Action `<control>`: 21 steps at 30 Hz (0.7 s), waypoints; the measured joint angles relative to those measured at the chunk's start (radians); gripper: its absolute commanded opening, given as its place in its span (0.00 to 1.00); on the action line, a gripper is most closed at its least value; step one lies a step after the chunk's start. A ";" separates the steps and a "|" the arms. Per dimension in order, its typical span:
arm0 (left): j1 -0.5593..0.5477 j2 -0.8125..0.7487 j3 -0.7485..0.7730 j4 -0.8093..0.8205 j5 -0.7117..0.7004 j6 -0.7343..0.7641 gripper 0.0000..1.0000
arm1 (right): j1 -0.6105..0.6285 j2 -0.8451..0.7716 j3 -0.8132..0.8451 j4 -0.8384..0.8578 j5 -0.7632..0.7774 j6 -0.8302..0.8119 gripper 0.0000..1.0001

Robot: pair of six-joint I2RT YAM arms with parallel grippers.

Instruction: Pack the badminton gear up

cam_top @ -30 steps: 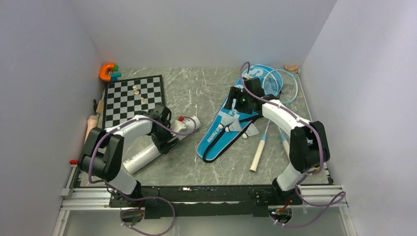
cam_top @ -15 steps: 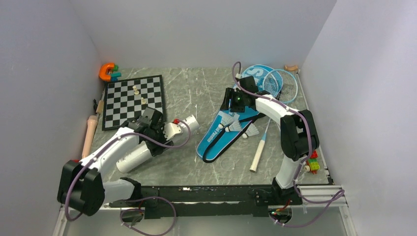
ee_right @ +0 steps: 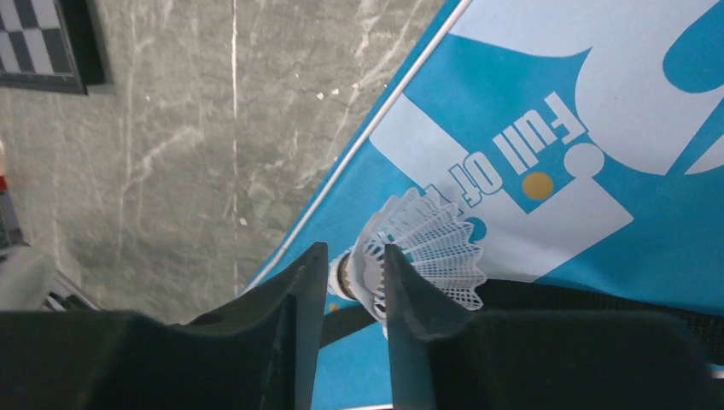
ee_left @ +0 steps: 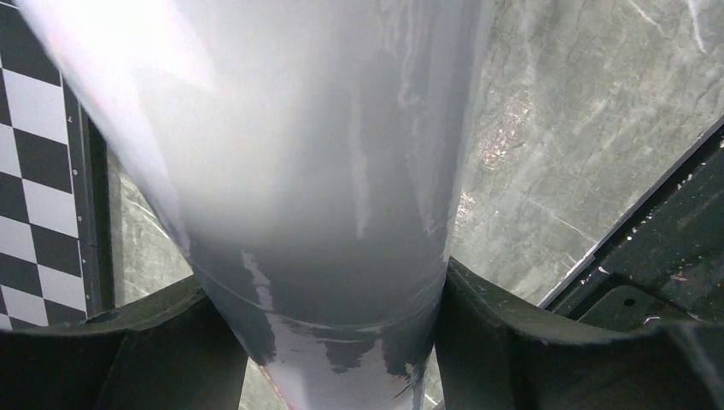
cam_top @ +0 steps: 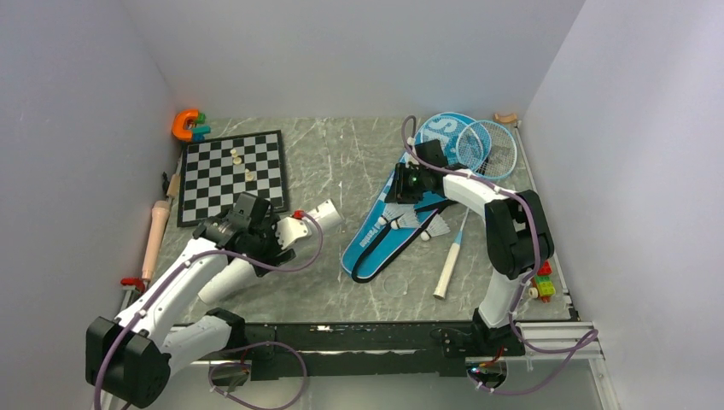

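Note:
My left gripper (cam_top: 271, 239) is shut on the long pale-grey tube (cam_top: 224, 278), which runs from near the left arm's base up to its open end by the table's middle. In the left wrist view the tube (ee_left: 316, 171) fills the gap between both fingers of that gripper (ee_left: 324, 286). My right gripper (cam_top: 399, 190) hovers over the blue bag (cam_top: 376, 239). In the right wrist view the gripper (ee_right: 350, 260) is closing on a white shuttlecock (ee_right: 427, 239) lying on the bag (ee_right: 598, 128) beside its black strap (ee_right: 580, 295). Two more shuttlecocks (cam_top: 410, 220) lie on the bag. Two light-blue rackets (cam_top: 487, 147) rest at the right.
The chessboard (cam_top: 230, 175) with a few small pieces lies at the back left, a wooden rolling pin (cam_top: 156, 235) beside the left wall. An orange toy (cam_top: 186, 124) sits in the far left corner. Coloured blocks (cam_top: 544, 282) lie by the right arm. White walls stand on three sides.
The right gripper's jaws have narrowed onto the shuttlecock and shifted slightly left over the bag. The left arm has risen, lifting the tube with it.

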 measured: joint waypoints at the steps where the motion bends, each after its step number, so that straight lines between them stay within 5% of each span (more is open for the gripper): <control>1: 0.000 -0.008 0.000 0.000 0.002 0.000 0.20 | 0.000 0.000 -0.006 0.000 -0.001 -0.001 0.19; 4: 0.000 -0.023 0.000 0.001 0.010 -0.004 0.19 | 0.000 0.000 -0.017 -0.001 -0.007 -0.002 0.00; 12: 0.000 -0.035 0.000 0.008 0.039 -0.020 0.19 | 0.001 -0.039 -0.020 -0.015 -0.027 0.027 0.00; 21: 0.000 -0.089 -0.047 0.058 0.109 0.016 0.22 | 0.046 -0.417 -0.022 -0.016 -0.042 0.116 0.00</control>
